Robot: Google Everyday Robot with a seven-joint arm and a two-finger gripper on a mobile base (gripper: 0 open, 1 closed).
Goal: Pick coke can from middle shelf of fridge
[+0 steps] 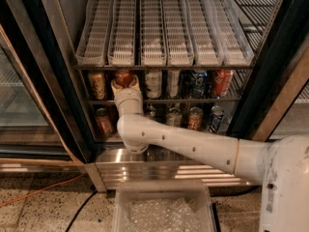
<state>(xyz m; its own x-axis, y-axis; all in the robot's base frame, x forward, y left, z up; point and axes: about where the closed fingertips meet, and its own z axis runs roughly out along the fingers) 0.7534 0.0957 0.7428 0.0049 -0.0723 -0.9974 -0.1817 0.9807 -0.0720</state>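
Gripper (125, 84): raised at the end of the cream arm (183, 141), reaching into the left part of the fridge (271, 71) at the level of the middle shelf (193, 100). Fingers (116, 86): 2, spread just wide enough to take 1 can, 1 on each side of the coke can (124, 76) and apparently pressed against its lower sides, though the contact is dim. Coke can: red, upright, on the middle shelf, 2nd from the left, its upper half showing above the fingers. Same shelf, left to right: orange-tan can (97, 85) just beside the gripper, pale can (153, 83), another pale can (174, 83), blue can (198, 82), red can with white markings (221, 82). No brand or lettering on any can can be read. Above: rack of white plastic lanes (164, 28), 6 lanes across. Below the middle shelf: 5 further cans, including a reddish can (104, 121) at left and a blue-and-white can (216, 117) at right. Base: ribbed steel panel (145, 170). On the floor in front: clear plastic bin (164, 209); orange cable (38, 195) to its left.
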